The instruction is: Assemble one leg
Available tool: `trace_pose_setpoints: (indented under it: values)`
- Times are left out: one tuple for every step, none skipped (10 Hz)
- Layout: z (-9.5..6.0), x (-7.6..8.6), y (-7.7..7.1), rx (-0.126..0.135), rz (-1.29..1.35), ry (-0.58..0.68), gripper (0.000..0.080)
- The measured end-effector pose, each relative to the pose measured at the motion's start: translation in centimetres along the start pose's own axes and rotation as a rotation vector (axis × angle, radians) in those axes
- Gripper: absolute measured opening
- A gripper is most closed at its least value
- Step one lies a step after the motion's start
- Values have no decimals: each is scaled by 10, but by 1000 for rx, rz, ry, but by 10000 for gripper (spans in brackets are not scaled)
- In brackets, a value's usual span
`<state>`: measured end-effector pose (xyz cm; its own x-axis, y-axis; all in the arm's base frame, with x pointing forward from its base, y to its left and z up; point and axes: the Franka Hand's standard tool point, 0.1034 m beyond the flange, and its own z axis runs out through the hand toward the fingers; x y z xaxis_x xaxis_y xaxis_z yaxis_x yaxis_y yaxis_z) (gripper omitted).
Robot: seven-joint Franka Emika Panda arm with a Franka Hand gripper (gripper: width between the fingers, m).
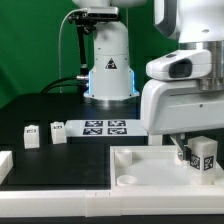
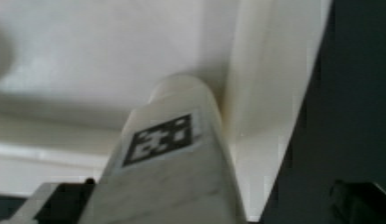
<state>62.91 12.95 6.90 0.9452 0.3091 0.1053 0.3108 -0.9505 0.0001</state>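
The arm reaches in from the exterior view's right, its bulky white wrist bent down over the far right part of the tabletop [image 1: 150, 165]. The gripper [image 1: 192, 150] hangs just above that white slab, jaws spread wide; one leg [image 1: 205, 154] stands upright between the fingers, tag facing the camera, and whether the pads touch it I cannot tell. In the wrist view the same leg [image 2: 169, 150] runs up the middle, its tag plain, with dark fingers [image 2: 65, 200] showing at either side of its near end.

Counting legs: three visible. Besides the one at the gripper, two more [image 1: 33, 136] [image 1: 58, 132] stand on the dark table towards the exterior view's left, just beside each other. Two round sockets show in the tabletop. The marker board [image 1: 103, 127] lies flat behind.

The tabletop has a raised rim along its far edge; the dark table between the loose legs and the slab lies open
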Motion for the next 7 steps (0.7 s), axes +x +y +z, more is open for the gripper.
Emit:
trace_pose_setpoints:
  values:
    - [0,0,4,-2,-94,3,649]
    - [0,-1,7,-5,-171,5,649]
    - [0,-1,7,-5,-191,5,649]
    - [0,-1,7,-5,-181,4,619]
    - [0,-1,7,-5,-181,4,619]
    - [0,-1,7,-5,-181,4,439]
    - [1,-1,7,-5,-181,4,289]
